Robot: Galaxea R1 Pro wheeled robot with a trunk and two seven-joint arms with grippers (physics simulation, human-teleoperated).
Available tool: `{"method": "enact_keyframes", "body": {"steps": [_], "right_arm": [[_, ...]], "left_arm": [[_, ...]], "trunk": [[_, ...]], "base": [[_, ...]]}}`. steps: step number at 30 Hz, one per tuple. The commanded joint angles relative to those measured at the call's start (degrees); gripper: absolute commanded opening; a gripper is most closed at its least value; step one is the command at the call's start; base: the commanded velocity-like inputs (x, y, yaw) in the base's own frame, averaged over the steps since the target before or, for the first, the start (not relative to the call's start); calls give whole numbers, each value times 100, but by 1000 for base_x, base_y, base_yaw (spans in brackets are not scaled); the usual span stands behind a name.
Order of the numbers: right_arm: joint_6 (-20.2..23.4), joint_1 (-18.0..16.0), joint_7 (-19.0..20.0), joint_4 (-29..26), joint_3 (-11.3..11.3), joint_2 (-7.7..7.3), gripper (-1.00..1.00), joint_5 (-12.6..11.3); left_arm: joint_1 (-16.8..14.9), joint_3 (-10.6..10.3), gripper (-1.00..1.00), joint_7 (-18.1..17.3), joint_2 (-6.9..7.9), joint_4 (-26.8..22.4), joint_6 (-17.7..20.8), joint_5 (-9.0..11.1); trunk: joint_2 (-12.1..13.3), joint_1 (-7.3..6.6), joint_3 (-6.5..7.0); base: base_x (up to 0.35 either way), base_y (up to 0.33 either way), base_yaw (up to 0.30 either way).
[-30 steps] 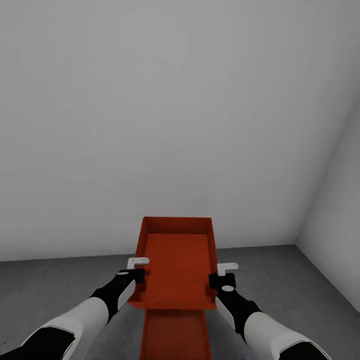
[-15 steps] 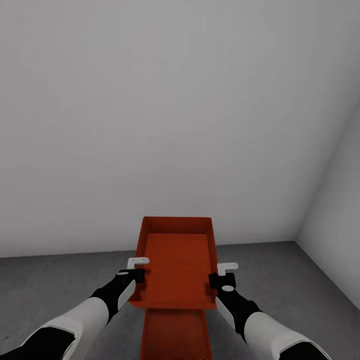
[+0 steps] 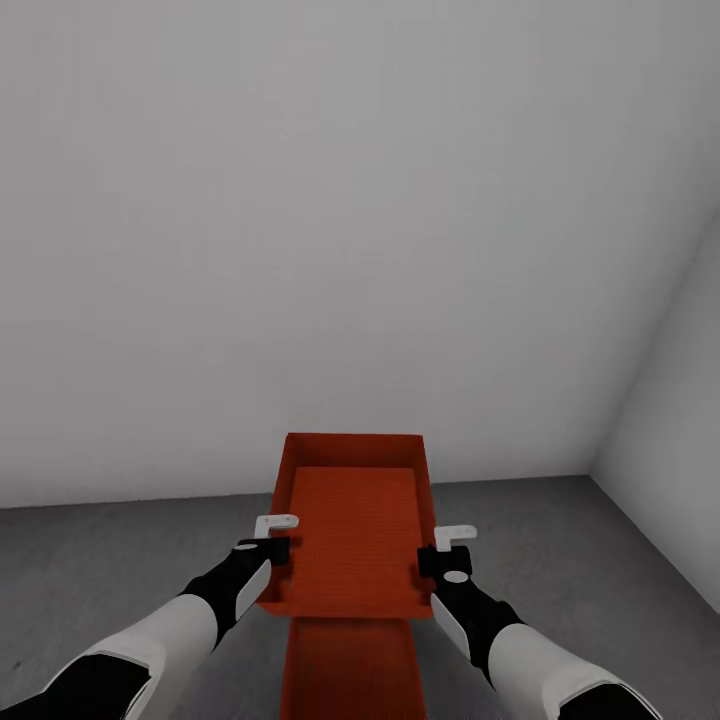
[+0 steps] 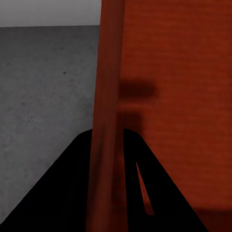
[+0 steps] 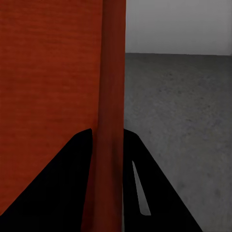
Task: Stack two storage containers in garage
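Upper container (image 3: 352, 535) red-orange w/ fine ribbed base; lower container (image 3: 350, 668) same colour. Floor (image 3: 100, 570) dk grey, mottled. Walls (image 3: 330, 220) plain lt grey. Arms (image 3: 175, 635) white/blk.

White forearms (image 3: 170, 640), black wrists, black jaws
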Motion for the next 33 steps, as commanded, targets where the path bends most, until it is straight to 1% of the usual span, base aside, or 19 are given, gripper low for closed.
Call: {"method": "enact_keyframes", "body": {"steps": [1,33], "right_arm": [[-34,-3,-194,45,-119,-51,-100,-104],[-34,-3,-194,43,-119,-51,-100,-104]], "left_arm": [[-6,167,-100,65,123,-29,-396,-101],[-6,161,-100,65,119,6,-403,-106]], "trunk": [[-5,0,-16],[-5,0,-308]], "base": [[0,0,0],[0,0,0]]}}
